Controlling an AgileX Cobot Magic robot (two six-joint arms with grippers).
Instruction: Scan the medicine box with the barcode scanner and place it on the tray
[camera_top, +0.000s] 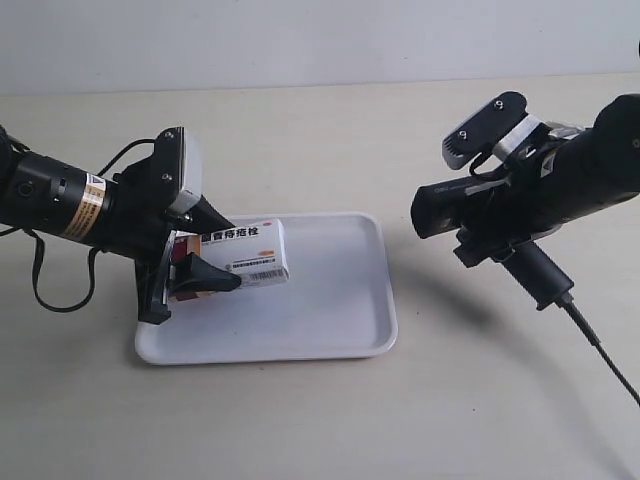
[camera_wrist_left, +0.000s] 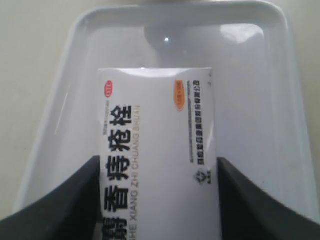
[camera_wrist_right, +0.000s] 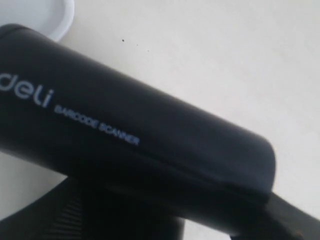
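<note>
Nearest the exterior camera, bare pale table (camera_top: 300, 420) filled the lower frame. A black cable (camera_top: 600, 350) ran off toward the lower right corner.

Mid-frame, left of centre: the tray (camera_top: 340, 310), white, shallow, rounded corners, flat on the table. The medicine box (camera_top: 245, 254) was held above the tray's left part; whether its lower edge touched the tray floor could not be told. Barcode side faced the camera, red-orange band at the end inside the grip.

The left gripper (camera_top: 205, 250) entered from the left edge, narrowed onto the box, one finger in front and one behind in this view. In the left wrist view the black fingers (camera_wrist_left: 60, 210) pressed both long sides of the box (camera_wrist_left: 157, 150), black lettering on its white face. The tray (camera_wrist_left: 295, 100) spread beyond it, nothing else lying in it.

Right of centre, well apart from the tray: the barcode scanner (camera_top: 450, 205), off the table, boxy head pointing left toward the box, open table between them. The right gripper (camera_top: 510, 225) showed dark against the dark scanner in the exterior view. The right wrist view was nearly filled by the scanner (camera_wrist_right: 125, 130), white print along its side, a tray corner (camera_wrist_right: 45, 15) at upper left. A finger (camera_wrist_right: 290, 220) lay against it at the lower right; the grip looked closed on the scanner.

Farthest back, a plain pale wall (camera_top: 300, 40).
</note>
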